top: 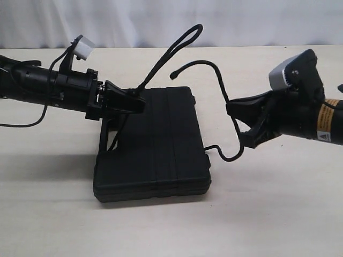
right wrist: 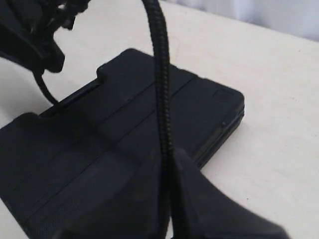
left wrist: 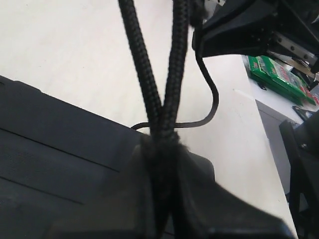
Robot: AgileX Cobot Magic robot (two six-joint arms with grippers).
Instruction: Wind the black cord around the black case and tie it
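Black case lies flat on the tabletop, ribbed lid up. In the exterior view, the left pincer sits over the case's far left corner. It is clamped on two strands of the black cord, which rise from it as a loop. The right pincer, off the case's right side, is closed on a single strand. Above it the cord arches to a free tip. Below it the cord sags, then runs to the case's right edge. The pincers are well apart.

Both clamped: left gripper, right gripper.
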